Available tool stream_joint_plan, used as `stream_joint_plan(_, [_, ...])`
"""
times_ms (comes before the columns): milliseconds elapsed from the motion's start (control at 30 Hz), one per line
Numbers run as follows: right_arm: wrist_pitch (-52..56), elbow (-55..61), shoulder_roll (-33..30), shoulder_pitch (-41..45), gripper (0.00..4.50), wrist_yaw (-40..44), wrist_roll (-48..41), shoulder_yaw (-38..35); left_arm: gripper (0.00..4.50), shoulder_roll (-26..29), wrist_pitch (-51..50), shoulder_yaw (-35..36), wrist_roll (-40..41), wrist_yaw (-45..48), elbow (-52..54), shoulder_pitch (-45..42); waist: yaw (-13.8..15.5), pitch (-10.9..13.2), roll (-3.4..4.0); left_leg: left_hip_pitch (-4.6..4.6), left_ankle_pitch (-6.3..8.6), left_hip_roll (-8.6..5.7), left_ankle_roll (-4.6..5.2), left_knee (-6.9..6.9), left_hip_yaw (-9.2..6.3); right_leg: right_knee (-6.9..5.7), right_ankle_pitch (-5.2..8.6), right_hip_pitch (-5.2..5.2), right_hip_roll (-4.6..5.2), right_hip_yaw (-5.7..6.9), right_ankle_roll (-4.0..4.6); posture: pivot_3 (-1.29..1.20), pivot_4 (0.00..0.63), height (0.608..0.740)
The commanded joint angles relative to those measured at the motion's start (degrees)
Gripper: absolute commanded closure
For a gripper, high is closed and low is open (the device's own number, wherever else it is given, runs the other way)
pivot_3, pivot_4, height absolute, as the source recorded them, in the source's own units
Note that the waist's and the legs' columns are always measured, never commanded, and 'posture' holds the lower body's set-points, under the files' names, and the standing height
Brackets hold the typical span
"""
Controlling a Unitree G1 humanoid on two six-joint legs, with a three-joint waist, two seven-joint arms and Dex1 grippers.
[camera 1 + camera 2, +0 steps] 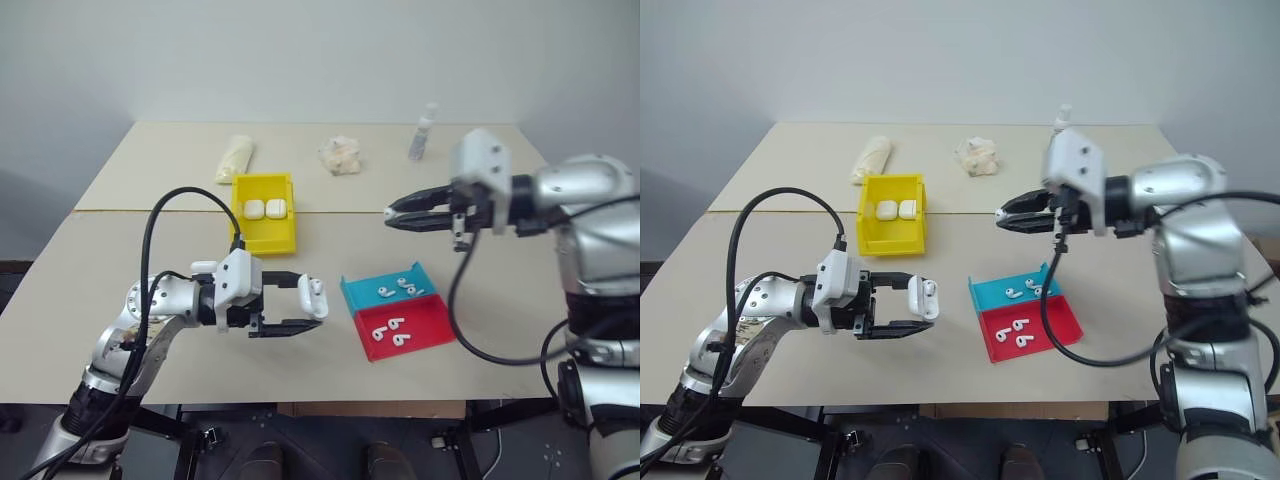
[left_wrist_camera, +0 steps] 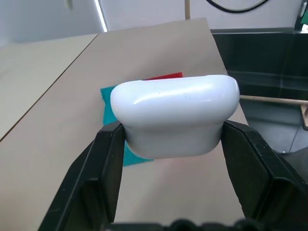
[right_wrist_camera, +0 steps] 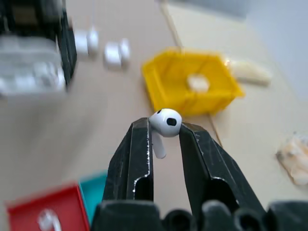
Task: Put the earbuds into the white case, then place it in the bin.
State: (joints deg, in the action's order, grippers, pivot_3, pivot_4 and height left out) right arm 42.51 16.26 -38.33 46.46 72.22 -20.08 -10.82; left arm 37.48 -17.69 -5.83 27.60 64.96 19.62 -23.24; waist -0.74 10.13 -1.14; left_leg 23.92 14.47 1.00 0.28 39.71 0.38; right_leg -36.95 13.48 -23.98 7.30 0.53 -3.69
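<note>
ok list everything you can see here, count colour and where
white case: 1 held, white, lid open, in the left claw above the table
cases in bin: 2, white, in the yellow bin
bin: 1, yellow, mid table
earbud: 1, white, pinched in the right claw
teal tray: 1, holding about three white earbuds
red tray: 1, touching the teal tray, holding two or three white earbuds
spray bottle: 1, clear, far edge
wrapped roll: 1, pale, far side
crumpled wad: 1, cream, far side
table: 1, beige
left claw: shut on the case
right claw: shut on the earbud

Beige table (image 1: pixel 150 190), yellow bin (image 1: pixel 266 238), teal tray (image 1: pixel 362 296), red tray (image 1: pixel 432 330), small bottle (image 1: pixel 423 133), two wrapped bundles (image 1: pixel 235 158)
</note>
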Motion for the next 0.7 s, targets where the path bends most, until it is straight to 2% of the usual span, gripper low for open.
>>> stream_joint_plan(33, [12.61, 10.8, 3.87, -1.26, 3.88, -9.88, -14.93, -10.5, 1.72, -1.59, -1.75, 0.3, 3.27, -0.56, 2.43, -2.54, -0.09, 0.0, 0.0, -0.02, 0.0, -0.01, 0.0, 0.0, 0.01, -0.04, 0.0, -0.01, 0.0, -0.03, 0.0, 0.0, 0.15, 0.74])
stream_joint_plan(167, [21.2, 18.39, 7.81, -4.52, 3.88, -19.99, -29.35, -16.25, 1.72, -2.88, -2.44, 0.59, 4.52, -0.13, 1.65, -4.92, 0.02, 0.0, -0.01, -0.06, 0.0, -0.01, 0.01, -0.01, -0.04, -0.04, 0.0, 0.01, 0.0, -0.01, 0.0, 0.0, 0.15, 0.74])
stream_joint_plan(300, [19.52, 25.3, 9.18, -12.15, 3.88, -25.48, -39.06, -16.86, 1.72, -3.56, -3.21, 0.83, 5.59, -0.3, 0.99, -7.07, 0.17, -0.01, -0.01, -0.06, 0.04, -0.03, 0.07, 0.0, -0.05, 0.1, 0.0, 0.1, 0.0, 0.02, 0.0, 0.0, 0.15, 0.74])
stream_joint_plan(433, [15.86, 28.32, 8.99, -16.8, 3.88, -28.96, -42.28, -13.36, 1.72, -4.11, -3.05, 0.77, 6.14, 0.61, 0.34, -7.61, 0.01, -0.01, -0.01, -0.06, 0.04, -0.05, 0.08, 0.04, -0.05, 0.1, 0.0, 0.15, 0.0, 0.0, -0.01, 0.0, 0.15, 0.74])
stream_joint_plan(700, [9.55, 28.26, 5.65, -21.91, 3.88, -29.91, -39.65, -6.01, 1.72, -4.14, -3.22, 1.14, 6.51, 1.56, 1.34, -7.63, -0.03, -0.01, -0.02, -0.15, 0.04, -0.04, 0.08, 0.03, -0.08, 0.19, 0.01, 0.22, 0.0, 0.0, -0.01, 0.0, 0.15, 0.74])
